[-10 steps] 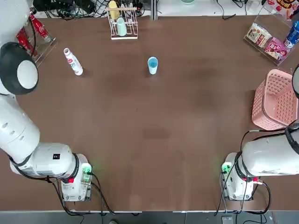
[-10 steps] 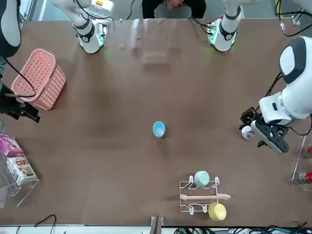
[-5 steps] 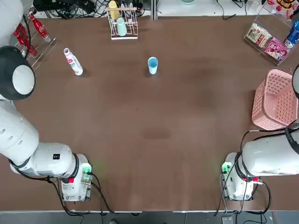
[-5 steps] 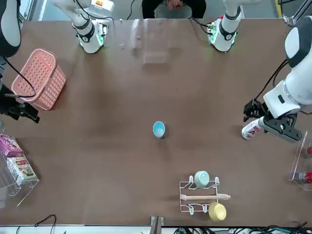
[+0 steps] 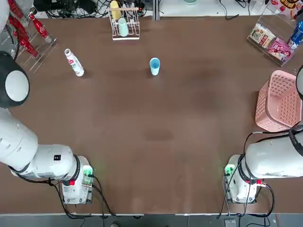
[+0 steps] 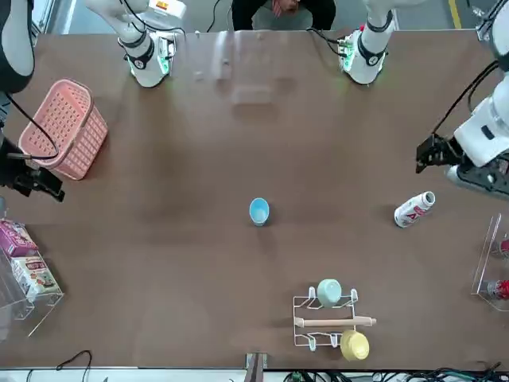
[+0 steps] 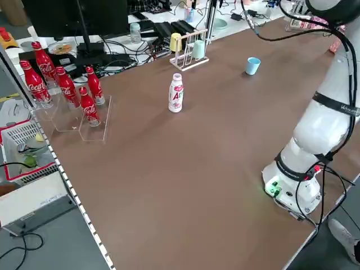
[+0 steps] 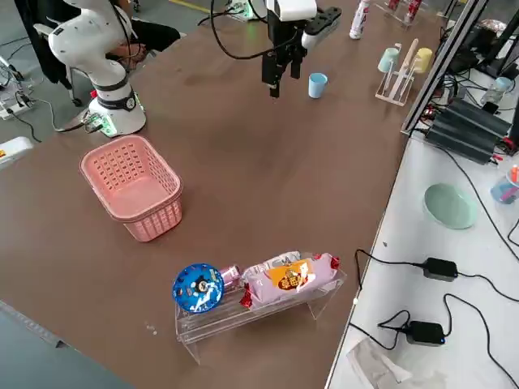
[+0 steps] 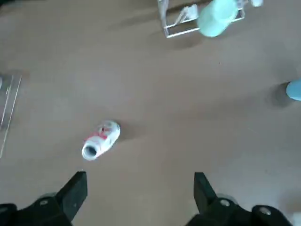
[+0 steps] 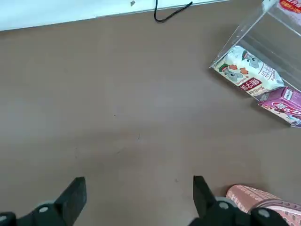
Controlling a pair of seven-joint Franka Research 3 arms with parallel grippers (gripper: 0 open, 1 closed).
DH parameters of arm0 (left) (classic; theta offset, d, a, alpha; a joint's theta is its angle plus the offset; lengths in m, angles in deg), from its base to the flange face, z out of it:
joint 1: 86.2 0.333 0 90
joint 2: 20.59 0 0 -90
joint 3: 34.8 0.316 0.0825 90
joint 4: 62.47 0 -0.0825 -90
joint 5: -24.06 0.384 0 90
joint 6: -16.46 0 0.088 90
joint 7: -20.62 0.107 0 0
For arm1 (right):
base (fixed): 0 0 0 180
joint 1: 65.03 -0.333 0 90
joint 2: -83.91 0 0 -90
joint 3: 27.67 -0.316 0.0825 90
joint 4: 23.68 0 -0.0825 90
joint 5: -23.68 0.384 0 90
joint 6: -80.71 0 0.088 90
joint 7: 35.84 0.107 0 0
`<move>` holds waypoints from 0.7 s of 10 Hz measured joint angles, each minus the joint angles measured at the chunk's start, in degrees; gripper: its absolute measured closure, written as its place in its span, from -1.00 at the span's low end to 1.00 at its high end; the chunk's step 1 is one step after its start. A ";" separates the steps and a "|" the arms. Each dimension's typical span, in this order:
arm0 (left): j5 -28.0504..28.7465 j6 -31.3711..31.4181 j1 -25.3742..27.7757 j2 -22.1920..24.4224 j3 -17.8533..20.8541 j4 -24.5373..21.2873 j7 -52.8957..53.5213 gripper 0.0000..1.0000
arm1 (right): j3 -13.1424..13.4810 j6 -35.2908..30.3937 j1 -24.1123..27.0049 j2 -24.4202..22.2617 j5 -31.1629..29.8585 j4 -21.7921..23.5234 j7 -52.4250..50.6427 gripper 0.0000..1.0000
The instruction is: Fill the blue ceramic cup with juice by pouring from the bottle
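The bottle, white with a red-and-white label, stands upright on the brown table at the far left. From the left wrist view the bottle is some way off, with nothing between the fingers. My left gripper hangs open above the table, on the robot's side of the bottle. The blue ceramic cup stands upright near the far middle, apart from both grippers. My right gripper is open and empty above bare table by the pink basket.
A wire rack with a mint-green and a yellow cup stands at the far edge. Red cola bottles sit on a clear stand at the far left. A pink basket and a clear snack holder occupy the right side.
My left gripper, which stood around the bottle a second ago, has lifted and drawn back toward the robot's side. The bottle stays standing where it was. The right arm has not moved.
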 joint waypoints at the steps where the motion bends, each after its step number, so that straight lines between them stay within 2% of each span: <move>1: 0.01 -0.63 1.16 0.13 0.03 0.53 -1.51 -1.00 | 0.00 0.02 0.00 0.00 0.00 0.00 0.00 -1.00; 7: 0.03 -2.57 2.36 1.99 -0.29 1.06 -3.27 -1.00 | -0.01 0.70 -0.01 0.00 0.00 0.01 0.00 -1.00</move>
